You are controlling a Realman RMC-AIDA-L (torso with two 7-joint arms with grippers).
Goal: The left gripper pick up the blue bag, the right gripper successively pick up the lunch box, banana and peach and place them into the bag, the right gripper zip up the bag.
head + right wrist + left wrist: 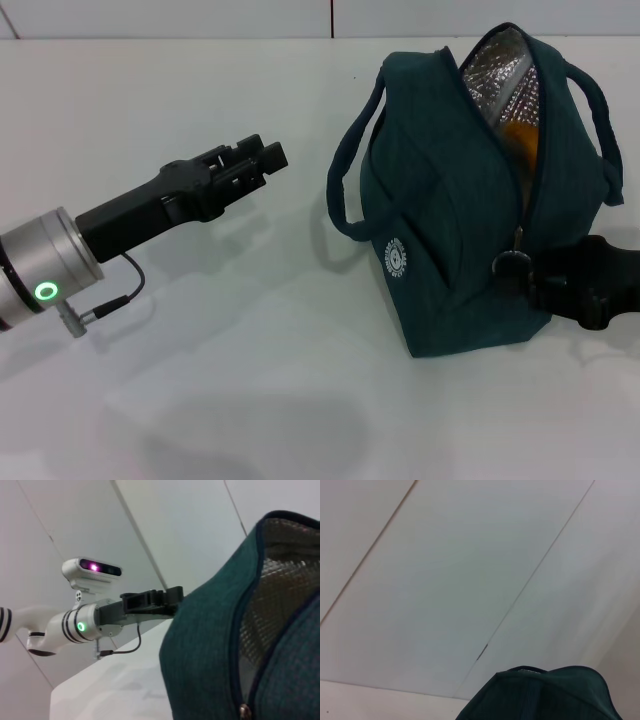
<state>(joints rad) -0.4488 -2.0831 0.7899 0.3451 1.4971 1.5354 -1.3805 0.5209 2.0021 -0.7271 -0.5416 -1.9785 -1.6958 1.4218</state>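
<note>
Blue bag: dark teal fabric top rising from the bottom edge, right of centre, seam running down its middle. Pale wall panels fill the rest, thin diagonal joints crossing them.

bare table, blue bag right

The tabletop is white and smooth; it fills almost the whole head view; a pale wall rises behind its far edge. Only the blue bag sits on it, over on the robot's right side; the bag stands upright with its bottom flat on the white top; its top is part way open and shiny silver shows inside; one loop handle hangs down its side.
</note>
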